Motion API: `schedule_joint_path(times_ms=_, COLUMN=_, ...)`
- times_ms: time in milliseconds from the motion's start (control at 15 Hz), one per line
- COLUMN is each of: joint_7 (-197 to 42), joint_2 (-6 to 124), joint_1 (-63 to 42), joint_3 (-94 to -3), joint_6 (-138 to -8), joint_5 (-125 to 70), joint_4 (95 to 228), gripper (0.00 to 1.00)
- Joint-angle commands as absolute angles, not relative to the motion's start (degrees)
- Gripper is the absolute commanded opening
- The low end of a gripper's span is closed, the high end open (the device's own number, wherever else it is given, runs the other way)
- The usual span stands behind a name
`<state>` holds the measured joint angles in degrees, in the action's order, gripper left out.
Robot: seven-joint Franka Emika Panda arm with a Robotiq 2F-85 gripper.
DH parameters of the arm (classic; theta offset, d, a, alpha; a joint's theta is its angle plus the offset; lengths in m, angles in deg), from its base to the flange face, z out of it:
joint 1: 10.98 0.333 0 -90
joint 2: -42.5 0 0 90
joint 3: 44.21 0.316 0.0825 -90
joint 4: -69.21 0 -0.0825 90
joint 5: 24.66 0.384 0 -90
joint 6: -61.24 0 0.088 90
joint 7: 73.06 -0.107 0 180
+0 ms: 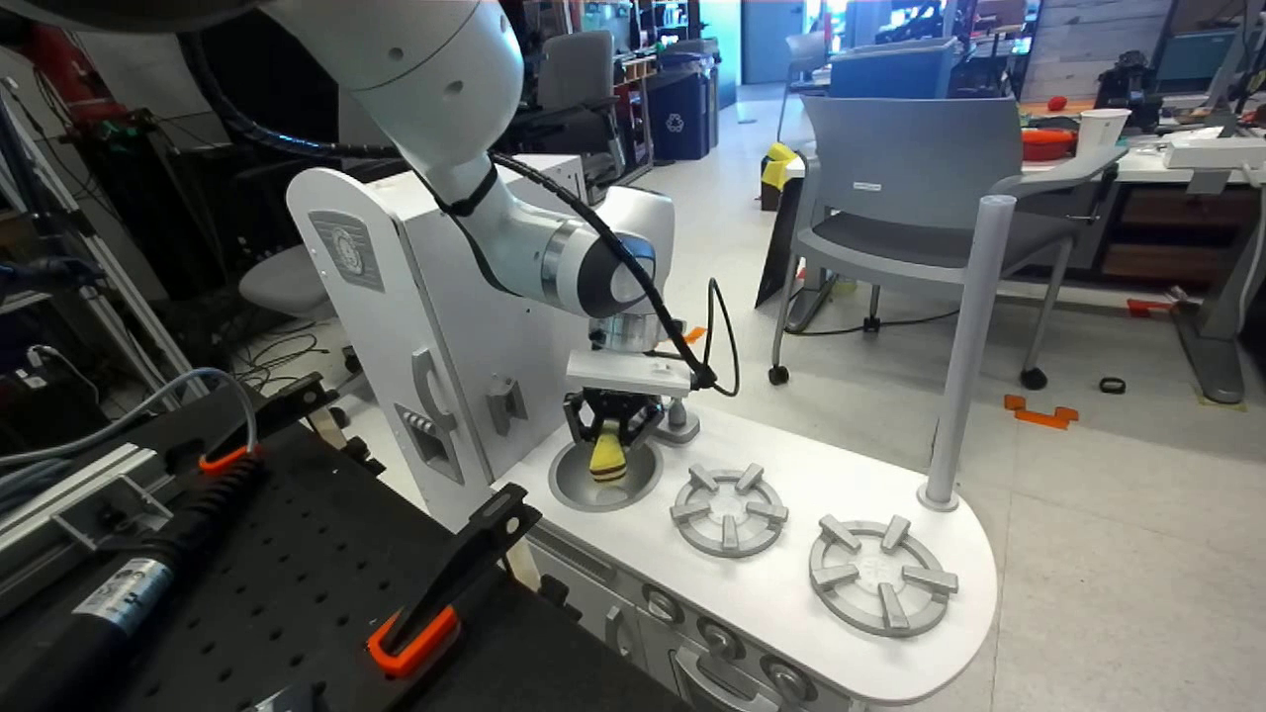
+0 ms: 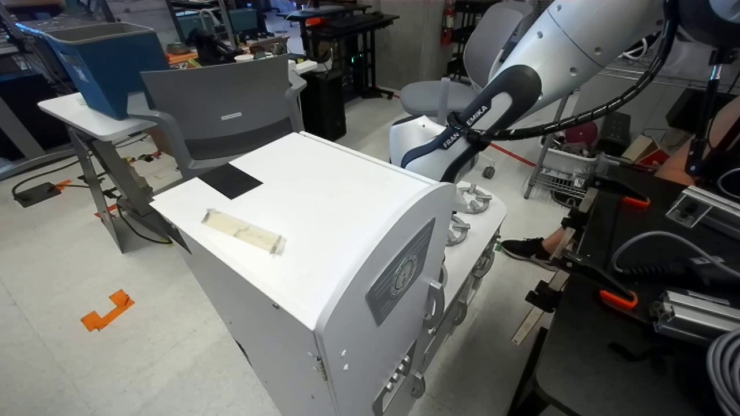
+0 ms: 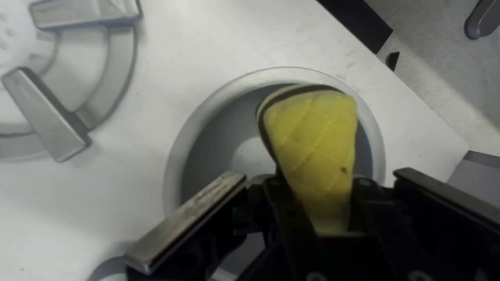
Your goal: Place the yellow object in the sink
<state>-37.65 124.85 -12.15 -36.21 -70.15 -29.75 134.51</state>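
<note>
The yellow object [image 1: 607, 457] is a quilted wedge with dark stripes at its wide lower end. My gripper [image 1: 608, 433] is shut on its narrow upper part and holds it upright, wide end down. The round grey sink [image 1: 646, 482] lies directly below, and the object's lower end appears inside the sink's outline. In the wrist view the yellow object [image 3: 318, 136] stands between the gripper's fingers [image 3: 320, 181] over the sink [image 3: 207, 152]. Whether it touches the sink bottom I cannot tell. In an exterior view the cabinet hides the gripper, object and sink.
The sink is in a white toy kitchen counter [image 1: 771, 593]. A faucet [image 1: 679, 423] stands behind it. Two burners [image 1: 730, 512] and a grey post [image 1: 964, 346] are along the counter. A tall white cabinet [image 2: 329, 190] stands beside the sink. A black table [image 1: 297, 554] with clamps is in front.
</note>
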Motion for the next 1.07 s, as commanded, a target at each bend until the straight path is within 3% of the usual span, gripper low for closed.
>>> schedule_joint_path(times_ms=0, joint_7=-31.13, joint_2=126.59, joint_1=-12.93, joint_3=-33.59, joint_6=-69.69, joint_5=-30.17, joint_4=132.83, gripper=0.04)
schedule_joint_path(times_ms=67, joint_7=-30.03, joint_2=127.47, joint_1=-12.77, joint_3=-33.83, joint_6=-70.11, joint_5=-30.52, joint_4=132.14, gripper=0.06)
schedule_joint_path(times_ms=133, joint_7=-28.75, joint_2=128.48, joint_1=-12.86, joint_3=-33.54, joint_6=-69.88, joint_5=-30.67, joint_4=130.97, gripper=0.41)
schedule_joint_path(times_ms=200, joint_7=-27.86, joint_2=129.1, joint_1=-12.76, joint_3=-33.73, joint_6=-69.83, joint_5=-30.65, joint_4=130.29, gripper=0.42)
schedule_joint_path(times_ms=667, joint_7=-22.44, joint_2=127.6, joint_1=-14.04, joint_3=-34.88, joint_6=-72.83, joint_5=-29.79, joint_4=134.01, gripper=0.93)
schedule_joint_path(times_ms=800, joint_7=-22.5, joint_2=127.57, joint_1=-14.51, joint_3=-34.87, joint_6=-72.51, joint_5=-29.03, joint_4=133.95, gripper=1.0)
schedule_joint_path(times_ms=1000, joint_7=-25.94, joint_2=127.55, joint_1=-16.5, joint_3=-35.27, joint_6=-71.31, joint_5=-26.6, joint_4=133.89, gripper=1.0)
